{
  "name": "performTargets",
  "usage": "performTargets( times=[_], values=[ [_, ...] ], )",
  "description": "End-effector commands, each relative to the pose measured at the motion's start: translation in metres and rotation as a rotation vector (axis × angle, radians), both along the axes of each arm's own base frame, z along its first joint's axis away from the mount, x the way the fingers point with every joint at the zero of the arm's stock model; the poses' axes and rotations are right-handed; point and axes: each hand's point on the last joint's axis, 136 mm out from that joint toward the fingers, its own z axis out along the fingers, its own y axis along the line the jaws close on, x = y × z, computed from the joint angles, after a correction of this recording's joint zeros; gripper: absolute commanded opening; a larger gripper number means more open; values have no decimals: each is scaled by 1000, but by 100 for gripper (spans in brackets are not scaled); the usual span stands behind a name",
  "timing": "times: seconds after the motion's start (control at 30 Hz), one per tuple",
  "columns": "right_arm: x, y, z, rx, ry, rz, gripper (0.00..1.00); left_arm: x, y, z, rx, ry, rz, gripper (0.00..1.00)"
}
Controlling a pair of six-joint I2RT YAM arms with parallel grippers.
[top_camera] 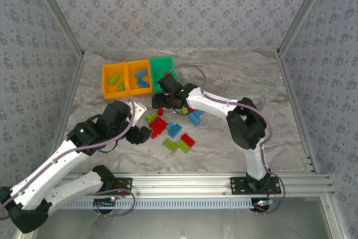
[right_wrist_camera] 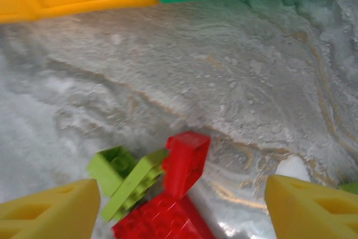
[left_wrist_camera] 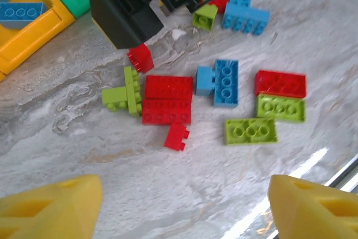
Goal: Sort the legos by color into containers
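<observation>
Loose legos point(top_camera: 168, 130) in red, light blue and lime green lie scattered in mid-table. The containers stand in a row at the back left: an orange bin point(top_camera: 104, 82) with lime bricks, an orange bin point(top_camera: 131, 79) with blue bricks, and a green bin point(top_camera: 162, 61). My left gripper point(left_wrist_camera: 184, 211) hangs open above bare table, just short of a small red brick point(left_wrist_camera: 177, 136). My right gripper point(right_wrist_camera: 182, 208) is open and low over the pile's far edge. A tilted red brick point(right_wrist_camera: 187, 163) sits between its fingertips, ungripped, beside lime bricks point(right_wrist_camera: 126, 177).
Two red plates point(left_wrist_camera: 166, 99), a blue brick point(left_wrist_camera: 225, 82) and lime plates point(left_wrist_camera: 250, 131) lie ahead of the left gripper. The right arm's black gripper body point(left_wrist_camera: 134, 4) hangs over the pile's far side. The metal frame rail point(top_camera: 196, 183) borders the near edge.
</observation>
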Motion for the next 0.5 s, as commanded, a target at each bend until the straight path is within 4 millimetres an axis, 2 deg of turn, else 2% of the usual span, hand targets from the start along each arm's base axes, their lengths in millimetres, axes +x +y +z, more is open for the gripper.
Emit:
performTargets(
  times=[0.0,0.1,0.17,0.33,0.47],
  values=[
    [6,-2,-20,-50,69,-60,75,-1,2,3,18,-25,-23,89],
    [6,12,-34,-38,103,-45,71,5,10,-1,58,-42,18,98],
    [6,17,-41,-45,108,-43,69,6,12,-1,67,-41,30,99],
    [5,16,-61,-61,145,-71,59,6,13,-2,62,-46,40,99],
    [5,7,-68,-50,168,-104,51,6,13,-3,68,-42,43,99]
  ],
)
